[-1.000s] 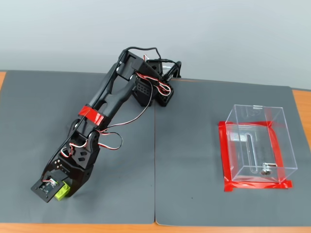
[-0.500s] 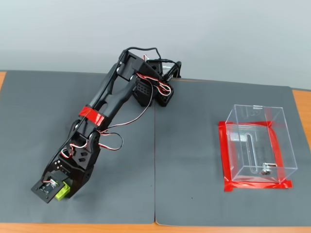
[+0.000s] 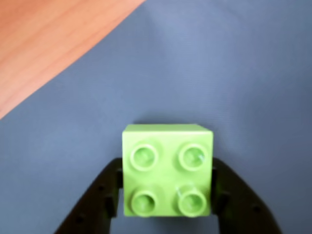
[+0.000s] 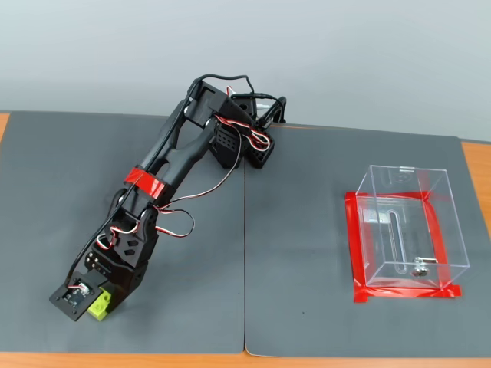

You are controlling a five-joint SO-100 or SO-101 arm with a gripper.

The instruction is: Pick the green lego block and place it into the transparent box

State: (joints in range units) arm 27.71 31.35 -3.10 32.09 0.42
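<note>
The green lego block (image 3: 167,169) fills the lower middle of the wrist view, studs up, with my black fingers (image 3: 100,195) pressed against its left and right sides. In the fixed view my gripper (image 4: 98,303) is low at the front left of the dark grey mat, shut on the block (image 4: 100,307), which shows as a lime patch under the jaws. I cannot tell whether the block touches the mat. The transparent box (image 4: 406,226) stands empty at the right, bordered by red tape (image 4: 354,249), with a small metal piece (image 4: 419,268) at its base.
The grey mat (image 4: 291,230) covers most of an orange wooden table (image 3: 44,44), whose edge shows at the wrist view's top left and along the front in the fixed view (image 4: 123,359). The arm's base (image 4: 245,142) sits at the back centre.
</note>
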